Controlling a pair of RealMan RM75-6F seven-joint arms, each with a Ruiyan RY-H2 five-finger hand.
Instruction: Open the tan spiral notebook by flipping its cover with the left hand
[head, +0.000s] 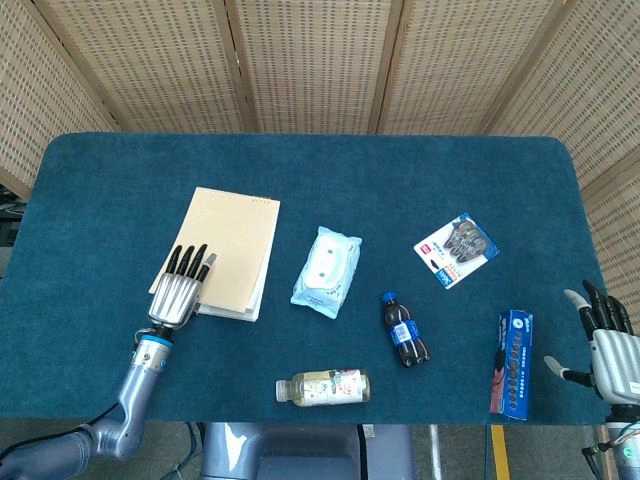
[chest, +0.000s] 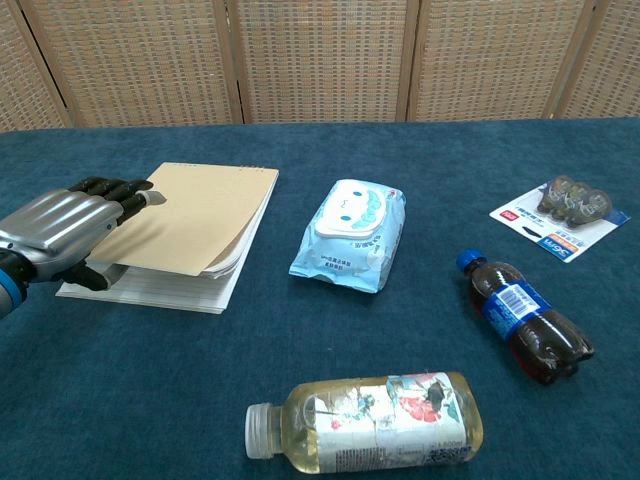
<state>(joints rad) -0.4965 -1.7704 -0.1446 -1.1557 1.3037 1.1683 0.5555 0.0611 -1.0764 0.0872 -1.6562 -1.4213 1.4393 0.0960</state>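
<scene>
**Left hand grips the notebook cover at its near corner**

Head view: The tan spiral notebook (head: 228, 250) lies on the left part of the blue counter (head: 100, 200), its spiral edge at the far side. The left hand (head: 180, 290) sits at the notebook's near left corner, fingers stretched forward over the cover. To the right of the notebook lies a pack of wet wipes (head: 326, 271), then a small cola bottle (head: 404, 329) and, nearer the front edge, a tea bottle (head: 323, 387) on its side. A blister card (head: 456, 249) rests further right. A blue box (head: 513, 363) lies near the right front edge, and the right hand (head: 605, 335) hovers just beside it, fingers spread, holding nothing.

Chest view: The left hand (chest: 70, 232) grips the notebook (chest: 200, 215) cover, fingers on top and thumb beneath, with the near left corner of the cover raised off the page stack. The wet wipes (chest: 351, 240) sit mid-counter, the cola bottle (chest: 522, 322) to the right, the tea bottle (chest: 365, 421) closest to the camera, the blister card (chest: 560, 212) far right.
</scene>
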